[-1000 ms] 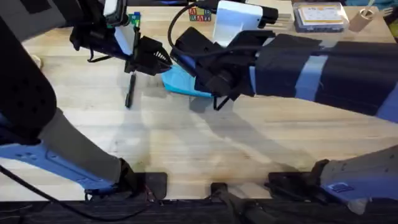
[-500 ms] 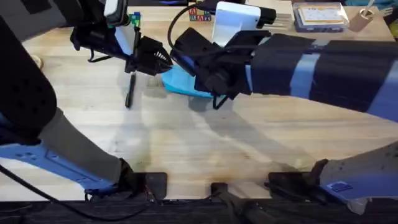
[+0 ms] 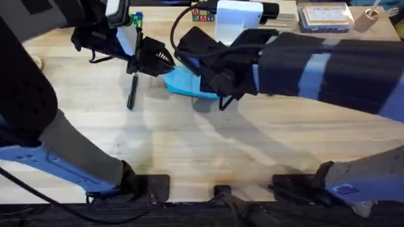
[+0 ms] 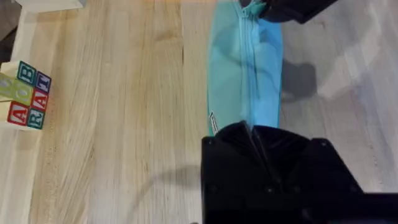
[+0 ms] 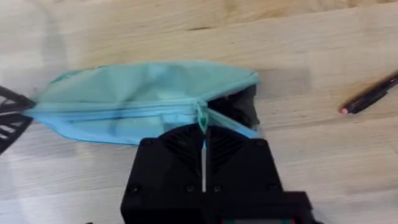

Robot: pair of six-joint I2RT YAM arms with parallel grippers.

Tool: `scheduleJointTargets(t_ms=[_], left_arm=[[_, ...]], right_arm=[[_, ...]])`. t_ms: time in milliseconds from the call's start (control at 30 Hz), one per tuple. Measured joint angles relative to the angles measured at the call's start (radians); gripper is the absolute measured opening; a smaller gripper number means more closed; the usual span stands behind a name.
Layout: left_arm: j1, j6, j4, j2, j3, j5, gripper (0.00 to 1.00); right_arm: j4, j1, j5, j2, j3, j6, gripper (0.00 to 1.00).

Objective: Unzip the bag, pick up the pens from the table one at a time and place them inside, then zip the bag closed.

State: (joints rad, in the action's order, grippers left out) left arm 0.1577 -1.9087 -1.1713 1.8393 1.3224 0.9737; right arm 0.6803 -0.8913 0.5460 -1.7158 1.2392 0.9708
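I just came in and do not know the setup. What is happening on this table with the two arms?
Two robot arms are working on a turquoise pencil pouch on the wooden table. The left gripper pinches one end of the pouch, while the right gripper is shut on the zipper pull. The zipper is partly open, with a dark gap at the right gripper's end. A black pen lies on the table beside the pouch, not yet inside.

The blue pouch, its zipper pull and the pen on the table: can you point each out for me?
Blue pouch [image 5: 124, 93], right wrist view, on the upper fabric panel.
Zipper pull [image 5: 201, 116], right wrist view, on the tab.
Pen [image 3: 132, 93], overhead view, on the middle of its barrel.
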Motion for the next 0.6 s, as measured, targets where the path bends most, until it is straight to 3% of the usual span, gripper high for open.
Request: scheduleJointTargets(t_ms=[600], left_arm=[[0.002, 0.000, 0.000, 0.000, 0.000, -0.002, 0.041]], right_arm=[[0.009, -0.029, -0.008, 0.054, 0.077, -0.044, 0.032]])
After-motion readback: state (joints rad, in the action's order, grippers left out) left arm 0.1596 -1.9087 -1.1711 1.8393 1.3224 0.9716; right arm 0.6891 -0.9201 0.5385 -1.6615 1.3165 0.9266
